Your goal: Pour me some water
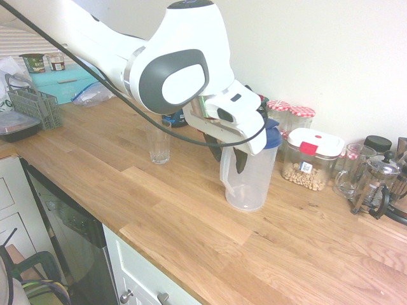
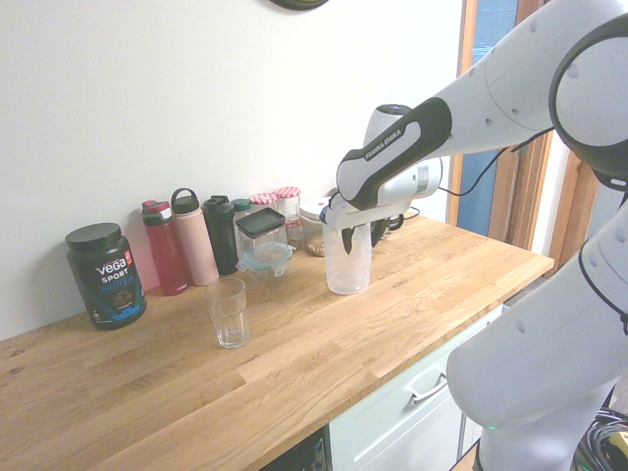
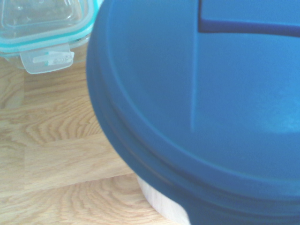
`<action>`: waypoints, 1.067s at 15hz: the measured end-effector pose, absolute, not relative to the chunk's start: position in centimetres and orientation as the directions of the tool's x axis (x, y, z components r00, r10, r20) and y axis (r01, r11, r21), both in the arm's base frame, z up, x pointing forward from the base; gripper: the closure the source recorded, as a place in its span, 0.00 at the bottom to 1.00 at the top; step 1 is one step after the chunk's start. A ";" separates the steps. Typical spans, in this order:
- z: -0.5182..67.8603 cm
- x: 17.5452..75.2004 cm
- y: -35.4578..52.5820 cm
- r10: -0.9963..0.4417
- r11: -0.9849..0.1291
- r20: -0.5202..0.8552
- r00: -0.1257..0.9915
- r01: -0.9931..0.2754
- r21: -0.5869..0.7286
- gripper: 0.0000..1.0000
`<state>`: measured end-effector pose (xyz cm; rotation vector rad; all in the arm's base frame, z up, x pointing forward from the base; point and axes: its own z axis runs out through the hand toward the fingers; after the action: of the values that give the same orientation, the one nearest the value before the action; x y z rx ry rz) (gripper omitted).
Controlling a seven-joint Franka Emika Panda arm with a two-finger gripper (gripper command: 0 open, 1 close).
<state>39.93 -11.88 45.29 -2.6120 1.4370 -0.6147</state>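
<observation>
A: At the pitcher's handle, first exterior view, twelve at the picture's top, pitcher as dial centre. State of the gripper [image 1: 227, 163]?

B: Fingers parted, one each side of the handle [image 1: 226, 173], on the ten o'clock side. Contact unconfirmed; no firm grasp visible.

A: Pitcher [image 1: 249, 189]?

B: Upright on the worktop [image 1: 191, 197], blue lid [image 3: 140, 117] on. Water level unreadable, so weight unknown; assume heavy if full.

A: Handling?

B: Probably stiffish plastic, walls giving a little under a squeeze, slick if wet. Take the handle at its upper part, close to level, so the load doesn't twist. Lid may need its spout opened; cannot tell from here.

A: Target?

B: Glass [image 1: 159, 149], upright at ten o'clock, well apart. Judged fragile and easily tipped; keep the pitcher's base above its rim.

A: Edges and room?

B: Food container [image 1: 311, 168] just beside, between two and three; French press [image 1: 372, 184] at three, further out. Jars [image 1: 301, 119] between one and two, near the wall. Worktop's front edge toward eight. Suggest a firm close, straight lift, then travel toward ten over the wood between pitcher and glass.
</observation>
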 end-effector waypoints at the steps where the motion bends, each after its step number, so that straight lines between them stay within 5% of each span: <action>1: 45.3 40.0 -11.8 -0.828 -0.550 0.300 0.474 -0.789 -0.274 1.00; 16: 46.1 39.5 -13.3 -0.815 -0.575 0.231 0.530 -0.789 -0.216 1.00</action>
<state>39.52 -13.31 46.09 -2.6735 1.4050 -0.4733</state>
